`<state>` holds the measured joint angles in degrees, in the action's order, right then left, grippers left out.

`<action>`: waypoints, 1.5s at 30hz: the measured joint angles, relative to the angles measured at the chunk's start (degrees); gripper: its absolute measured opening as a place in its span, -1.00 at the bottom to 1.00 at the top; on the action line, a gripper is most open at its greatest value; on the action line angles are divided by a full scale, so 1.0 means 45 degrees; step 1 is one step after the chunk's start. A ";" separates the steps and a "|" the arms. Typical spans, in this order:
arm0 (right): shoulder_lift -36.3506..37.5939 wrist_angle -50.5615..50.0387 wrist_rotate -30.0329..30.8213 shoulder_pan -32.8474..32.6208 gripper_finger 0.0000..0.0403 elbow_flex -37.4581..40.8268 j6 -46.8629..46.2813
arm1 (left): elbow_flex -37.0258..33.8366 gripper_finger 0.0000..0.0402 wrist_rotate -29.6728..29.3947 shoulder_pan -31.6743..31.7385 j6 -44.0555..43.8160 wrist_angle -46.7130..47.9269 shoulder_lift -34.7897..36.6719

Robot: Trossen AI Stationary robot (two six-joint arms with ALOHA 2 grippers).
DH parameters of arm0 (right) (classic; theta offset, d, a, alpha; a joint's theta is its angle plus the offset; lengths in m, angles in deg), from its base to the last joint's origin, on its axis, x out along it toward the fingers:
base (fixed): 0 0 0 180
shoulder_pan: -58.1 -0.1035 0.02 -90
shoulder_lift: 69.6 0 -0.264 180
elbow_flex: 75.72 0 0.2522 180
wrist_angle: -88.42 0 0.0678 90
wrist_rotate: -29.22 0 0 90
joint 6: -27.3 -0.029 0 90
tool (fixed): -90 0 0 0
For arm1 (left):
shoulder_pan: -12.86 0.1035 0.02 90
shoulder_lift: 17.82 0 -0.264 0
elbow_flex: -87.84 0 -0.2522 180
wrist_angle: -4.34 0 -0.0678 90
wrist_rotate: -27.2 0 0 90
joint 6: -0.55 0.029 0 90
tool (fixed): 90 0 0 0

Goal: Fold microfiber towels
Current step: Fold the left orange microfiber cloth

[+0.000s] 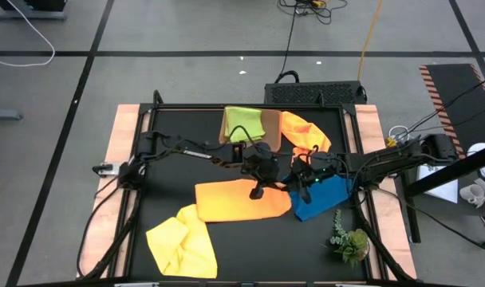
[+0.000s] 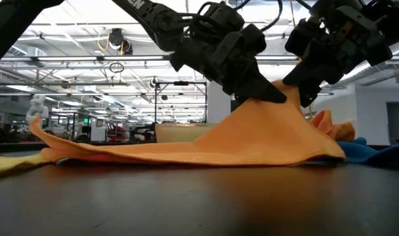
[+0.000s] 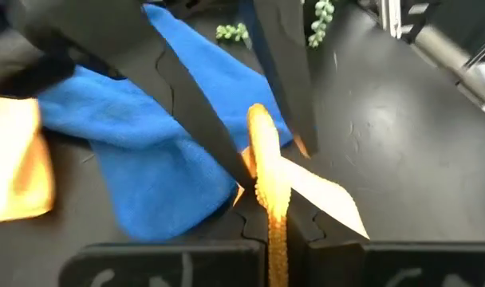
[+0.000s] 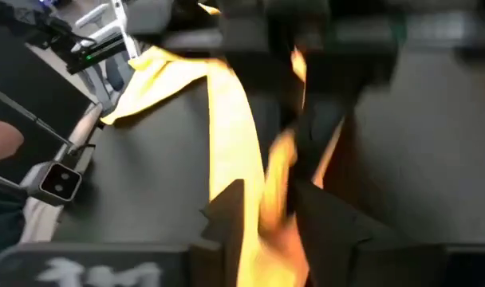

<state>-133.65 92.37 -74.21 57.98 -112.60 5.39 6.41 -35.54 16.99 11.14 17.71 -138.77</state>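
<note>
Left gripper (image 1: 258,188) clamps shut on raised edge of orange towel (image 1: 241,201) at middle of black table (image 1: 171,187), cloth pinched between its fingers (image 3: 218,151). Right gripper (image 1: 300,179) just beside it at same edge, cloth between its fingers; jaw gap unclear. Blue towel (image 1: 322,195) lies beside orange towel toward plant sprig (image 1: 348,239). Yellow towel (image 1: 181,241) near front edge. Green towel (image 1: 242,121) and second orange towel (image 1: 302,131) at far edge.

The right claw (image 4: 278,203) looks blurry, so its fingers are hard to see. The left arm hides part of the orange towel (image 1: 238,201).
</note>
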 joint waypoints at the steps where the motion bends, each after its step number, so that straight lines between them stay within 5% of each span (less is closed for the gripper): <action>1: -0.0009 -0.0195 0.0024 0.0005 -0.41 0.0000 -0.0337 | -0.0008 -0.98 -0.0186 0.0013 0.0217 0.0263 0.0206; 8: -0.0366 -0.0134 0.0296 0.0005 -0.17 0.0415 -0.0988 | 0.0008 -0.99 -0.0838 0.0018 0.1200 0.1407 0.1504; 24: -0.1999 0.6405 0.0311 0.0005 -0.05 0.1699 0.0697 | 0.0011 -0.99 -0.0852 -0.0244 0.2379 0.2846 0.2268; 33: -0.3845 0.6469 0.0311 0.0005 0.23 0.1030 0.1078 | 0.0011 -0.99 -0.0732 -0.0381 0.2720 0.2841 0.2346; 38: -0.4185 0.6406 0.0303 0.0005 0.00 0.1030 0.1322 | -0.0003 -0.99 -0.0748 -0.0378 0.2736 0.3479 0.2512; 45: -0.3614 0.6539 -0.0843 0.0001 -0.86 0.1043 0.1894 | 0.0007 -0.99 -0.1489 -0.0379 0.2853 0.4119 0.3355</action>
<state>-149.91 121.80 -78.01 57.98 -107.90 13.92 6.44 -42.24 15.29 23.98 36.24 -123.67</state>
